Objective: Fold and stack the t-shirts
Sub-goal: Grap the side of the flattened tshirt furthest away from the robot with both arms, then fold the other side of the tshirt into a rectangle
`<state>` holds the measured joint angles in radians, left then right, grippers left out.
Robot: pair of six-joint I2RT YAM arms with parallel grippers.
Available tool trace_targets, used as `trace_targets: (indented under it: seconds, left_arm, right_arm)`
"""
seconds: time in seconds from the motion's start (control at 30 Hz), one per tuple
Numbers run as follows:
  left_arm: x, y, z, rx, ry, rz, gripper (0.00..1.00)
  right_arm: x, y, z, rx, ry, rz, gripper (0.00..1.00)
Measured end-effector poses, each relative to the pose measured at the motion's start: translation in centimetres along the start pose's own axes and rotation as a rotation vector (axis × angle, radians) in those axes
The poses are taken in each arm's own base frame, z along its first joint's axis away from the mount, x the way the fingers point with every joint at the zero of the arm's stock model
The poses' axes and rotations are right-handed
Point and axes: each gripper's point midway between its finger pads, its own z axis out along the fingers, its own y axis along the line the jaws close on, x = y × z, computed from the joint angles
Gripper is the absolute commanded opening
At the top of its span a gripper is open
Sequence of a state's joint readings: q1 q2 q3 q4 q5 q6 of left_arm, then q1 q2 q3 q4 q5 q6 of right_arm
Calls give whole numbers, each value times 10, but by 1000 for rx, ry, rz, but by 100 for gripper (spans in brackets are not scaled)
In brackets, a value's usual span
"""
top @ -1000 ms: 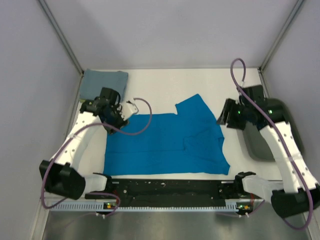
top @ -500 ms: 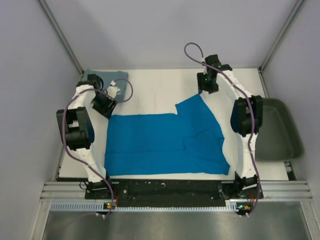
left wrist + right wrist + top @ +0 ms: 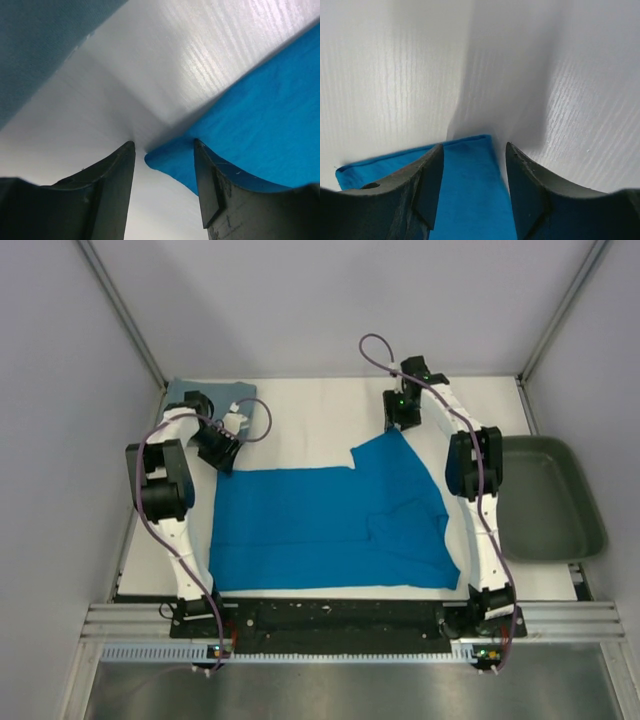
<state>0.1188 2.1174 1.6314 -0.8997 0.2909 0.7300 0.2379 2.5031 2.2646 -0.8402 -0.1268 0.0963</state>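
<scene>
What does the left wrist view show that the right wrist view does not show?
Only the left wrist view shows the grey-blue shirt, at its upper left, and the left gripper. Only the right wrist view shows the right gripper. Both show a corner of the cobalt blue shirt on the white table, between open fingers.

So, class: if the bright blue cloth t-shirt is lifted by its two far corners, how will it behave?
Probably floppy: the bright blue cloth t-shirt lies flat on the white table with a soft fold, so it should sag between held corners. Likely light, as it looks thin. It may slip: the open left gripper and right gripper straddle only corner tips.
</scene>
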Motion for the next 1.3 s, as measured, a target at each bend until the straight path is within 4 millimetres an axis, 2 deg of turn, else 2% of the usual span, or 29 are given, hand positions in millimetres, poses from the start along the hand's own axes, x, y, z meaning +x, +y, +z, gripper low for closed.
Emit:
trace_targets:
  seconds: [0.03,0.07,0.13,0.17,0.2,0.33,0.47,0.57,0.7,0.77,0.8,0.87,0.97,1.03,1.13,1.3]
  left_arm:
    - [0,1,0,4,3,6,48]
    - [-1,-1,1,12,-3,15,39]
    - [-1,-3,1,25,-6,27,8]
    - [-1,-4,1,33,-7,24,0]
    - [-1,-6,1,46,-8,35,0]
    - [1,-20,0,109,-13,37,0]
    - [7,-33,-8,131,-20,46,0]
    - [15,-46,-28,109,-33,69,0]
    - [24,-60,-61,46,-68,141,0]
    - [34,-66,-70,20,-59,180,0]
    - [39,-67,-71,10,-49,197,0]
    - [56,-72,-70,-2,-8,223,0]
    - [84,-80,-66,1,64,260,0]
    - [96,-85,-67,0,90,289,0]
    - [110,-91,-70,-13,113,329,0]
    - [123,-93,-68,-16,152,344,0]
  right_arm:
    - [1,2,-1,-14,-1,2,42]
    - [2,3,-1,-24,0,3,30]
    - [10,8,-3,-52,17,8,11]
    - [15,10,-4,-64,30,11,3]
    - [19,13,-5,-78,41,14,0]
    - [33,20,-11,-116,73,26,0]
    - [67,23,-34,-116,145,41,0]
    - [91,27,-73,-120,169,48,0]
    - [117,38,-143,-138,98,56,0]
    - [140,44,-178,-156,62,78,0]
    - [150,47,-190,-167,52,91,0]
    - [184,50,-209,-180,53,127,0]
    - [242,51,-221,-175,111,186,0]
    - [269,49,-225,-160,148,222,0]
    - [295,49,-227,-155,172,271,0]
    - [320,47,-223,-150,182,327,0]
